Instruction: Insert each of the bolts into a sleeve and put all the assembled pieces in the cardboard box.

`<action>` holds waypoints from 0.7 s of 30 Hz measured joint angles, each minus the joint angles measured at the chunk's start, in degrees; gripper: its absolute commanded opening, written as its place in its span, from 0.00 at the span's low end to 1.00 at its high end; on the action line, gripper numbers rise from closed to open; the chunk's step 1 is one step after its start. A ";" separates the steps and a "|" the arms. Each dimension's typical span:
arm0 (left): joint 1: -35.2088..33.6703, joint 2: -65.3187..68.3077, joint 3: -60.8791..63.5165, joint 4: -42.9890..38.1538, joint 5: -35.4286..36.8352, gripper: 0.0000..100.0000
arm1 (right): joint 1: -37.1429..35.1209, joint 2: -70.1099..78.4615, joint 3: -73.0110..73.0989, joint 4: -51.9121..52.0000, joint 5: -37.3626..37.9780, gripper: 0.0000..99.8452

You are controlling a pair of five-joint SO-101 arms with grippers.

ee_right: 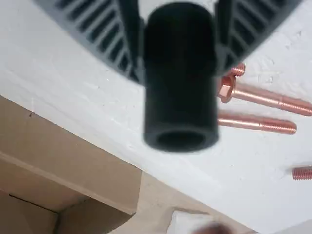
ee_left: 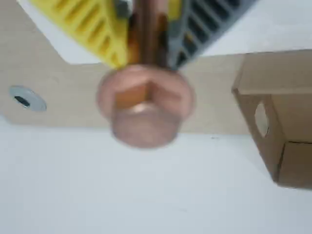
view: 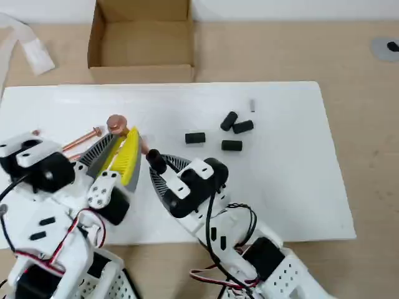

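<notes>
The left end effector grasps a bolt over the desk's left side, with the bolt's long axis across the fingers and its head pointing far. The right end effector, just right of it, grasps a sleeve with the open bore facing outward.

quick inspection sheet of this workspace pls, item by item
surface: white mat on a wooden table
job's things: four loose black sleeves on the mat; loose copper bolts beside the left gripper; cardboard box open, nothing seen inside
clutter: small grey piece on the mat
grippers: left gripper shut on a bolt; right gripper shut on a sleeve
cables: red and black wires at the arm bases
surroundings: white strip and grey grommet on the table
</notes>
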 measured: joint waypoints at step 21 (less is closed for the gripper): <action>4.48 7.65 -9.14 3.52 -6.59 0.00 | 0.00 0.00 6.24 -11.43 0.00 0.01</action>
